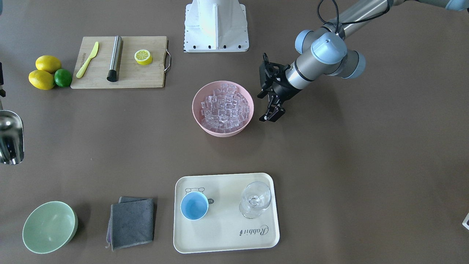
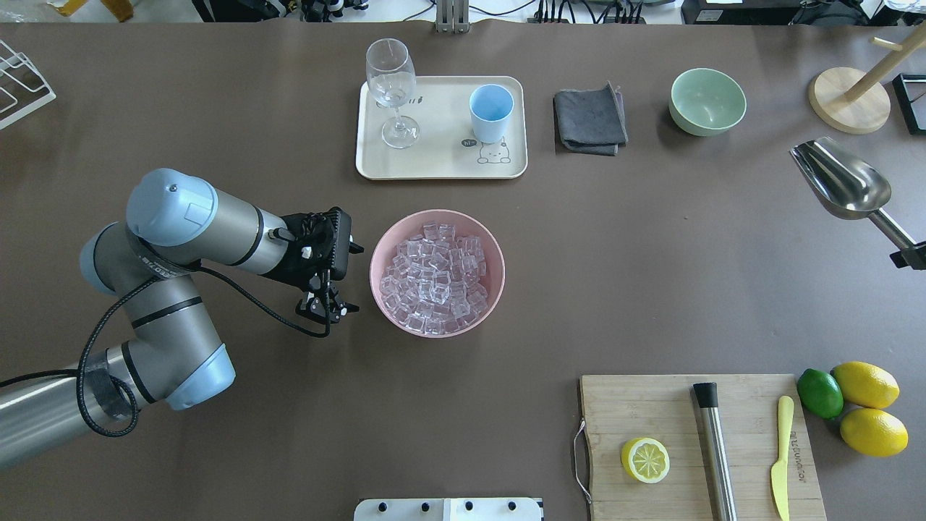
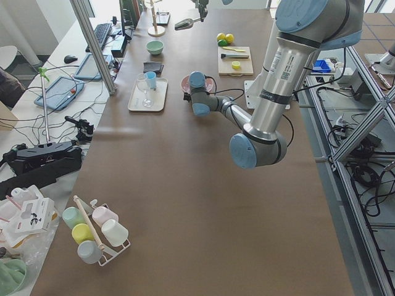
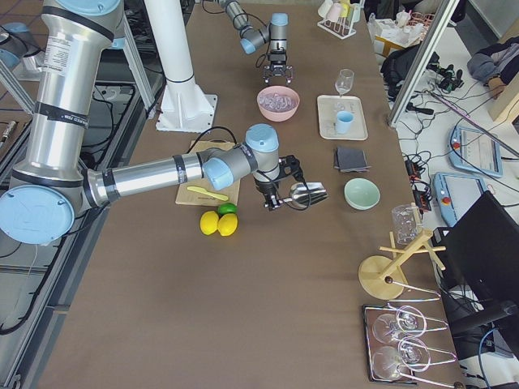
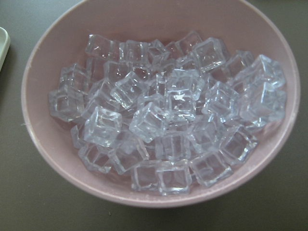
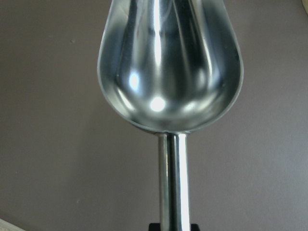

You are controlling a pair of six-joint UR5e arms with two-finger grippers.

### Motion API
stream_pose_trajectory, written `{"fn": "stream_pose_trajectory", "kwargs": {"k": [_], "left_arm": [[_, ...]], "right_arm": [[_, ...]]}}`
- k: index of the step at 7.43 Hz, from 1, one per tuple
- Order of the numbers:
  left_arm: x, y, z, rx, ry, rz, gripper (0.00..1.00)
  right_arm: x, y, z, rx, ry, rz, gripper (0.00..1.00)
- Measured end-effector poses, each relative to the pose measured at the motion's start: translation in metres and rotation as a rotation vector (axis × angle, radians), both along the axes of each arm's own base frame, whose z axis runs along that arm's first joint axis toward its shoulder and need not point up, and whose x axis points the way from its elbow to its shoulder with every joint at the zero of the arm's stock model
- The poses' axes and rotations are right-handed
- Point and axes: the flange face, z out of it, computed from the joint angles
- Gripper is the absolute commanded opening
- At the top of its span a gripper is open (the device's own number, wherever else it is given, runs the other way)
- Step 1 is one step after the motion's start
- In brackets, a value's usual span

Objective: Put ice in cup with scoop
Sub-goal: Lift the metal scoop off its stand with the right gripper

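The ice point(image 2: 434, 278) fills a pink bowl point(image 2: 373, 262) at the table's middle; it also shows in the front view point(image 1: 224, 106) and the left wrist view point(image 5: 168, 120). The light-blue cup point(image 2: 492, 112) stands empty on a cream tray point(image 2: 434, 158), also seen in the front view point(image 1: 194, 205). My right gripper point(image 2: 913, 255) is shut on the rod handle of the steel scoop point(image 2: 843, 181), held empty above the table far right of the bowl; the scoop's trough fills the right wrist view point(image 6: 168, 72). My left gripper point(image 2: 329, 307) is open and empty just left of the bowl.
A clear stemmed glass point(image 2: 391, 87) stands on the tray beside the cup. A grey cloth point(image 2: 589, 119) and a pale green bowl point(image 2: 707, 101) lie right of the tray. A cutting board point(image 2: 651, 405) holds a lemon half, a steel cylinder and a yellow knife.
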Motion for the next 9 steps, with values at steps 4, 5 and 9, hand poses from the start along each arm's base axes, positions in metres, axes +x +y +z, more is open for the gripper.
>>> {"fn": "stream_pose_trajectory", "kwargs": {"k": [4, 5, 9], "left_arm": [[0.008, -0.003, 0.003, -0.034, -0.006, -0.006, 0.99], [0.009, -0.003, 0.005, -0.051, -0.006, -0.010, 0.99], [0.012, -0.003, 0.011, -0.063, 0.001, -0.009, 0.99]], "right_arm": [[0.000, -0.009, -0.039, 0.280, 0.031, -0.207, 0.00], [-0.010, -0.024, -0.064, 0.308, 0.043, -0.254, 0.00], [-0.069, -0.074, -0.181, 0.391, 0.184, -0.495, 0.00]]}}
